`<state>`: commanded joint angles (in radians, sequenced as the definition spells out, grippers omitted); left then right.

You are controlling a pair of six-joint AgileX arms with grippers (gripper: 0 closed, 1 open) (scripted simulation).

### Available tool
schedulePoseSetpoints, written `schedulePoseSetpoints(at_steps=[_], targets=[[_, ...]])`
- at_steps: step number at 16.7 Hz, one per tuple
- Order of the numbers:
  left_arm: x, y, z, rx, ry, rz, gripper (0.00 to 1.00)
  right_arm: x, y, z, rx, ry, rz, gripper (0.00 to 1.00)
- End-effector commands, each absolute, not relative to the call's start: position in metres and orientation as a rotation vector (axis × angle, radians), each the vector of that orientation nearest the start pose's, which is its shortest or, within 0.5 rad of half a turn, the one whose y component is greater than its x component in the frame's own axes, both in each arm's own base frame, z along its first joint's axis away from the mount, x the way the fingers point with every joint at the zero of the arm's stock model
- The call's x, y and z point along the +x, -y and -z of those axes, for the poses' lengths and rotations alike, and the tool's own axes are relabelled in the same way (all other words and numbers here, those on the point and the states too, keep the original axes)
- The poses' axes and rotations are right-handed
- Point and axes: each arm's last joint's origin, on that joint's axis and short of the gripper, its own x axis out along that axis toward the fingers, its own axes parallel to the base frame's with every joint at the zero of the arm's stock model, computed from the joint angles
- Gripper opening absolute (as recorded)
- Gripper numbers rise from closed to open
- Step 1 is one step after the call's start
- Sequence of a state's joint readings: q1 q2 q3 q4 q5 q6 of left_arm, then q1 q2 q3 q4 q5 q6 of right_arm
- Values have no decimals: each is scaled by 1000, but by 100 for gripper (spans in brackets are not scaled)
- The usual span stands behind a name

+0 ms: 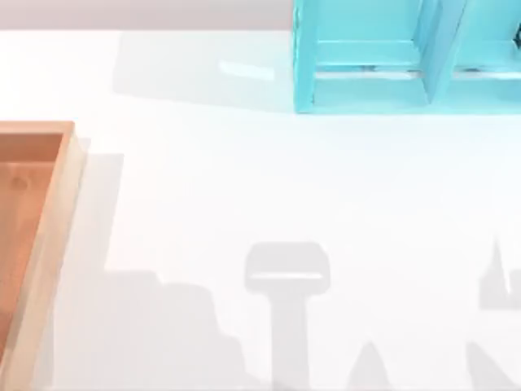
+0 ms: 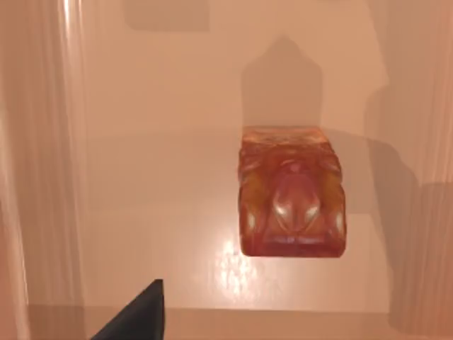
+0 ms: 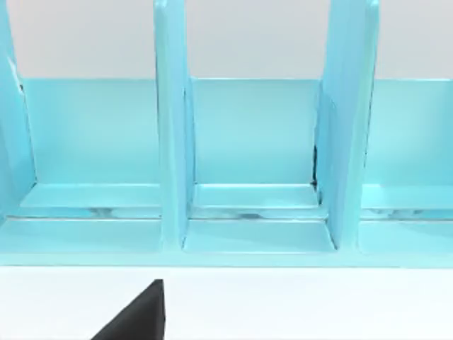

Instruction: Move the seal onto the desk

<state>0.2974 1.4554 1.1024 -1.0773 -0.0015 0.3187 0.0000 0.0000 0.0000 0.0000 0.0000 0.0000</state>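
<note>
The seal [image 2: 291, 191] sits in the tray [image 1: 49, 244] at the desk's [image 1: 244, 179] left; the shelf [image 1: 391, 57] stands back right.

Bright even light, soft grey shadows on desk [image 1: 244, 187], glare on seal [image 2: 291, 195]

A large smooth plain white desk [image 1: 244, 179] spans the frame. At the left edge lies an orange-brown wooden tray [image 1: 49, 244] with a raised pale rim, cut off by the frame. At the upper right stands a cyan shelf unit [image 1: 366, 90] with upright dividers. Grey shadows fall across the lower part of the desk
</note>
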Motion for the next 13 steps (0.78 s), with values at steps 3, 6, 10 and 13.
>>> schedulePoseSetpoints(at_steps=[3, 6, 10, 13], targets=[[266, -92, -232, 26, -1543, 7, 100, 106, 1, -160, 0, 0, 0, 100], [272, -97, -231, 18, -1571, 14, 100, 106, 1, -160, 0, 0, 0, 100], [272, -95, -231, 22, -1568, 17, 100, 106, 1, -160, 0, 0, 0, 100], [275, -98, -219, 16, -1577, 16, 100, 106, 1, -160, 0, 0, 0, 100]])
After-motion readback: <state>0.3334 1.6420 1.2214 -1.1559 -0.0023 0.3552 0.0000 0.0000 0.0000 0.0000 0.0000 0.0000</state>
